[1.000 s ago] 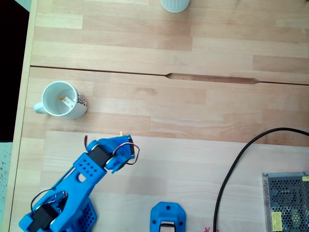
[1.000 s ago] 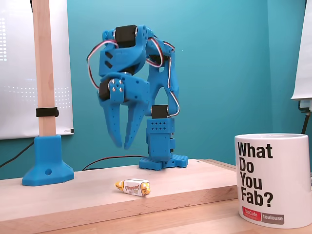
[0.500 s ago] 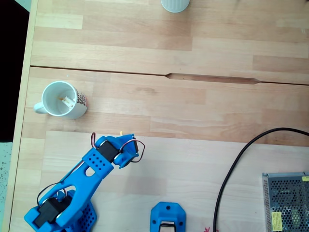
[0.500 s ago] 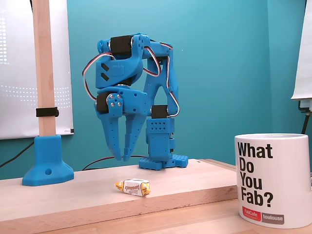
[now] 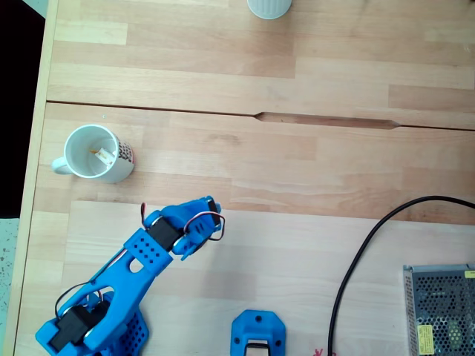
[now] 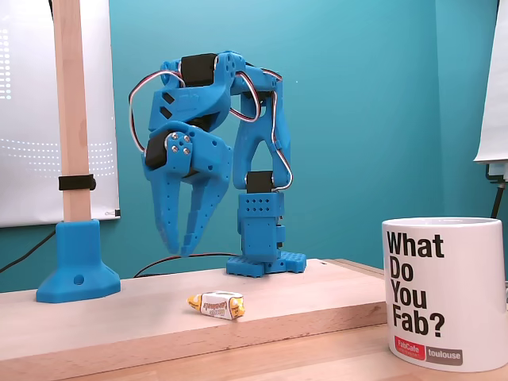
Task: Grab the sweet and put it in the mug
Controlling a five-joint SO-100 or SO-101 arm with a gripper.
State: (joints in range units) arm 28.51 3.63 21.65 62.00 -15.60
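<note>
Nothing grabbed yet: the sweet [image 6: 216, 304] lies on the table [image 6: 143, 317] below the slightly parted, empty fingers [image 6: 176, 230]; the mug [image 5: 95, 153] waits.

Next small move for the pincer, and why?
Probably lower the blue pincer and shift it slightly rightward in the side-on fixed view. There it hangs above the wooden table, jaws slightly parted, empty, left of the small white-wrapped sweet with yellow twisted ends. The sweet lies untouched on the board; nothing is gripped yet.

1 mug [image 5: 93, 153] [image 6: 444, 292], 1 sweet [image 6: 216, 304], 1 cup [image 5: 269, 7], 1 cable [image 5: 364, 248].
</note>
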